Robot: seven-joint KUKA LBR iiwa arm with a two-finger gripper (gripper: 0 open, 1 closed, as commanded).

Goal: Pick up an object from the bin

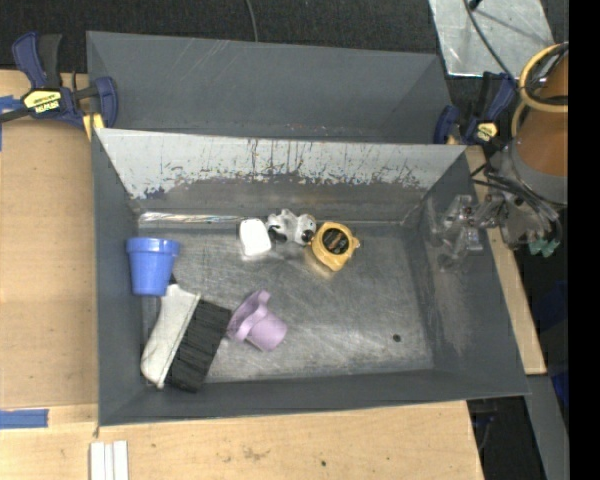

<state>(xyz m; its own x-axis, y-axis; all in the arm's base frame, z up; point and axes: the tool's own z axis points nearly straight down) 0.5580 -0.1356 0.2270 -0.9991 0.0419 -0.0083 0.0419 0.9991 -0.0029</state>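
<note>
My gripper (462,226) hangs over the bin's sloping right wall, above the floor and apart from every loose thing. The nearest thing is a round yellow tape measure (333,245) with a black face, lying at the back middle of the floor, well to the gripper's left. Beside it lie a small black-and-white thing (292,227) and a white rounded block (253,238). A lilac plastic piece (256,323) lies on its side further forward.
A blue cup (152,265) lies on its side at the left of the floor. In front of it lies a brush (185,340) with a white back and black bristles. The arm with its orange cover and cables stands outside the right rim.
</note>
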